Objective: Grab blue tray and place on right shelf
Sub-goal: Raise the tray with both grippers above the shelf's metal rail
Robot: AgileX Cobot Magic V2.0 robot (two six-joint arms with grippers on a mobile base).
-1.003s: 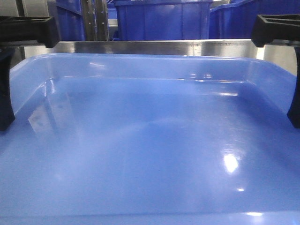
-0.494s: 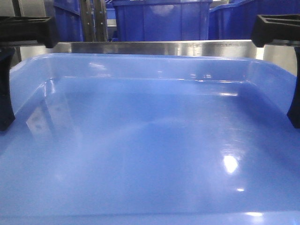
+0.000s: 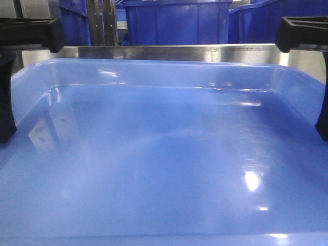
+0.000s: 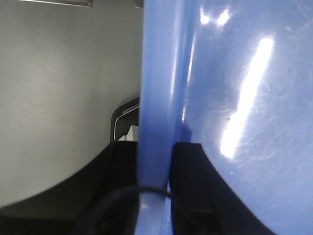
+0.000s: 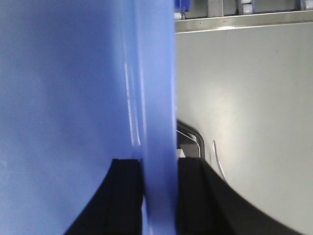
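Observation:
The blue tray [image 3: 164, 154] fills the front view, glossy and level, held between my two grippers. My left gripper [image 3: 7, 97] is shut on its left rim; in the left wrist view the black fingers [image 4: 188, 166] pinch the rim [image 4: 156, 98] from both sides. My right gripper [image 3: 323, 102] is shut on the right rim, and the right wrist view shows the rim [image 5: 156, 73] clamped between the fingers [image 5: 193, 186]. Just beyond the tray's far edge runs the right shelf's shiny steel rail [image 3: 169, 51].
Deep dark-blue bins [image 3: 174, 23] stand behind the rail, with a perforated grey upright [image 3: 102, 20] to their left. A pale grey flat surface [image 4: 58, 98] lies below the tray on the left side, and the same grey surface [image 5: 244, 98] on the right, bordered by a steel strip [image 5: 234, 22].
The upright and bins behind the rail have shifted very slightly left in the front view. Both grippers keep the same hold on the tray.

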